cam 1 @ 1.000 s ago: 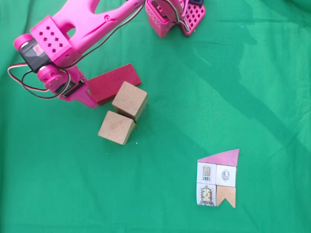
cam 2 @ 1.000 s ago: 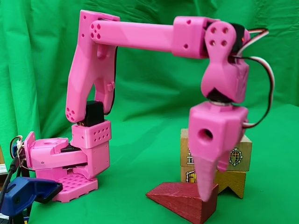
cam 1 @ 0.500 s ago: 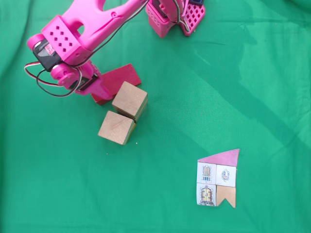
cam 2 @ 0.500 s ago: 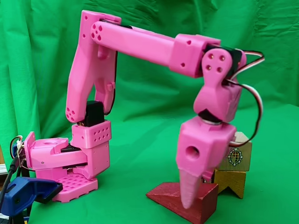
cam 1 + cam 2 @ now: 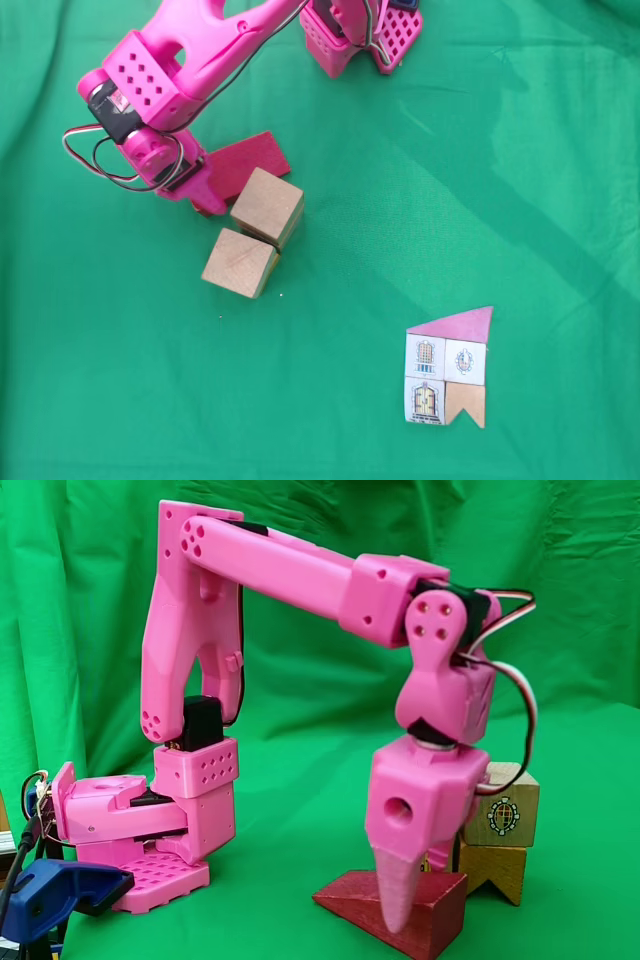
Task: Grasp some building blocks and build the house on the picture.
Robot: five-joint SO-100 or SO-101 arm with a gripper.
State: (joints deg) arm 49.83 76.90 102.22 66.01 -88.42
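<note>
The dark-red slab point(image 5: 248, 162) point(image 5: 370, 900) lies flat on the green cloth. My pink gripper point(image 5: 193, 190) point(image 5: 415, 905) points straight down over its left end in the overhead fixed view. It stands open, one finger point(image 5: 400, 900) down in front of the slab and the other behind it. Two wooden cubes point(image 5: 267, 206) point(image 5: 240, 262) stand touching just right of the slab. From the side, a pale cube point(image 5: 505, 805) sits on an orange-tan cube point(image 5: 497, 865), partly hidden by the gripper. The picture point(image 5: 450, 367) lies flat at lower right.
The arm's pink base point(image 5: 360, 35) point(image 5: 150, 830) stands at the top edge of the cloth. A blue clamp point(image 5: 50, 900) sits at the lower left of the side view. Green cloth point(image 5: 480, 180) covers the table and hangs behind it.
The gripper has come down and shifted along the slab toward the cubes, ending low over the slab's end. The slab and cubes have not moved.
</note>
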